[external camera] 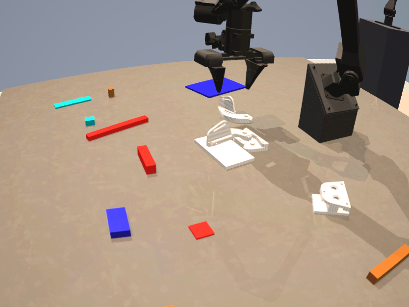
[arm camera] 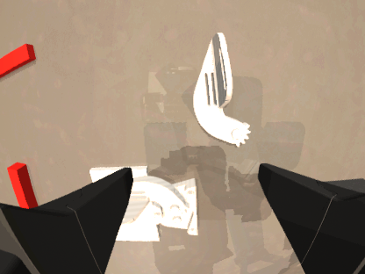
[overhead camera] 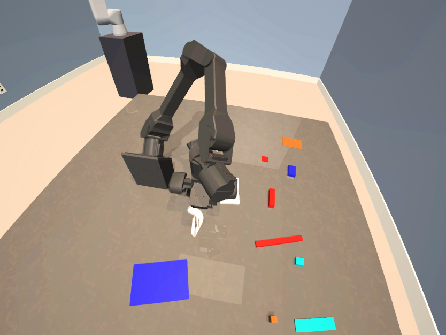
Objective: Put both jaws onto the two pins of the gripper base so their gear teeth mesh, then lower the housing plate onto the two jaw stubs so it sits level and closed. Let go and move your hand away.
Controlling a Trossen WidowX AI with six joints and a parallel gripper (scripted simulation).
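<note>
My gripper (external camera: pixel 233 89) (arm camera: pixel 196 170) is open and empty, above the table near the white parts. A loose white jaw (overhead camera: pixel 198 214) (external camera: pixel 236 117) (arm camera: pixel 203 106) with gear teeth at one end lies ahead of the fingers, touching neither. The white gripper base (overhead camera: pixel 231 200) (external camera: pixel 228 157) (arm camera: pixel 139 234) is partly behind the left finger in the wrist view. A second white jaw (external camera: pixel 219 132) lies over the base; how it sits on its pin I cannot tell. The white housing plate (external camera: pixel 343 195), with two round holes, rests on a small white stand (external camera: pixel 319 207) apart from the base.
Right of the parts in the top view lie red bars (overhead camera: pixel 271 198) (overhead camera: pixel 279 241), a red tile (overhead camera: pixel 264 159), a blue block (overhead camera: pixel 291 170) and a cyan cube (overhead camera: pixel 299 261). A blue sheet (overhead camera: pixel 159 282) lies in front. The dark arm pedestal (external camera: pixel 326 115) stands beyond the housing plate.
</note>
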